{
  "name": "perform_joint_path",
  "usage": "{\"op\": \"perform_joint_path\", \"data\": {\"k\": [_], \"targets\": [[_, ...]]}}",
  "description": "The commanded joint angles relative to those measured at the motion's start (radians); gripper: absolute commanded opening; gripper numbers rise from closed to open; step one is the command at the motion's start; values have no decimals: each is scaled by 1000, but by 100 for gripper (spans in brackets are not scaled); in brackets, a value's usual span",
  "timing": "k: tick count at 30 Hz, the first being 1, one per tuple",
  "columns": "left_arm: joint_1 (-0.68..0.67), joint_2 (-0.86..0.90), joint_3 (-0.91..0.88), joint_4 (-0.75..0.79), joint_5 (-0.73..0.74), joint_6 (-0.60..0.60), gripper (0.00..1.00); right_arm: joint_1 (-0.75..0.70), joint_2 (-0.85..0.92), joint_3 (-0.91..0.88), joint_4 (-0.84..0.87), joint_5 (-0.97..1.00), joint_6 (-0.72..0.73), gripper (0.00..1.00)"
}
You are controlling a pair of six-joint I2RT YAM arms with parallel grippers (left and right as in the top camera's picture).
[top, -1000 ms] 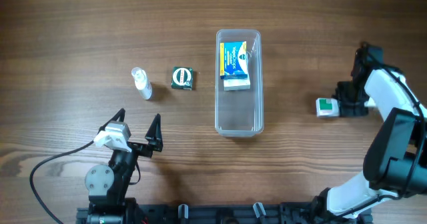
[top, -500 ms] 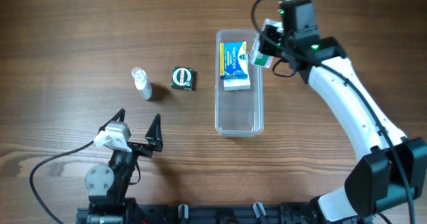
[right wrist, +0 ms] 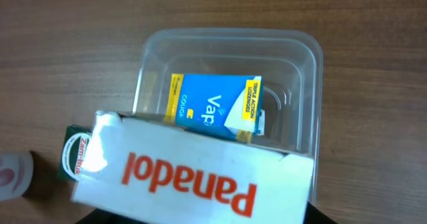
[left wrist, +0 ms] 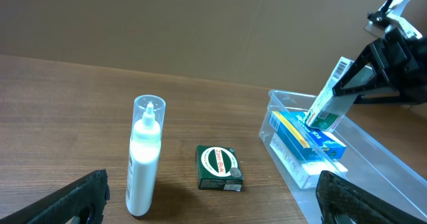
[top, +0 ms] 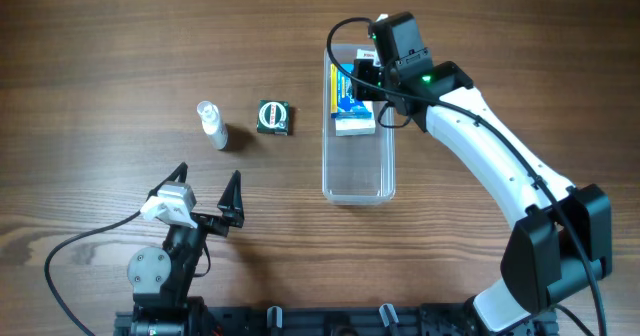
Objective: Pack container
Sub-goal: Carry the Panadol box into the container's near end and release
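The clear plastic container (top: pixel 358 166) lies at the table's middle, with a blue and white box (top: pixel 350 96) in its far end. My right gripper (top: pixel 372 76) is shut on a white Panadol box (right wrist: pixel 193 174) and holds it tilted over the container's far end, above the blue box (right wrist: pixel 213 107). The held box also shows in the left wrist view (left wrist: pixel 330 97) over the container (left wrist: pixel 393 177). My left gripper (top: pixel 205 191) is open and empty near the front left. A green box (top: pixel 273 117) and a small white bottle (top: pixel 211 125) lie left of the container.
The green box (left wrist: pixel 219 167) and the white bottle (left wrist: pixel 143 154) stand in front of my left gripper. A black cable runs from the left gripper to the bottom edge. The near half of the container holds nothing.
My right arm has swung from the table's right side to the container, carrying the white box from there to above the container's far end. The left arm has not moved.
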Motion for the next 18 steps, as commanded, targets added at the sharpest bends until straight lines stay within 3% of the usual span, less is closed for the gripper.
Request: {"op": "perform_joint_path", "data": {"k": [1,10,13,16,18], "targets": [[6,-4,-5,-2,5,16,100,4,-8,13,-29,-16,-13,52],[6,-4,-5,-2,5,16,100,4,-148,13,-137,-16,-5,49],[6,-4,-5,-2,5,16,100,4,-148,13,-130,-16,-4,58],[6,-4,-5,-2,5,16,100,5,-143,12,-70,-16,-2,79],[6,-4,-5,-2,5,16,100,5,-127,12,0,-17,-18,84]]}}
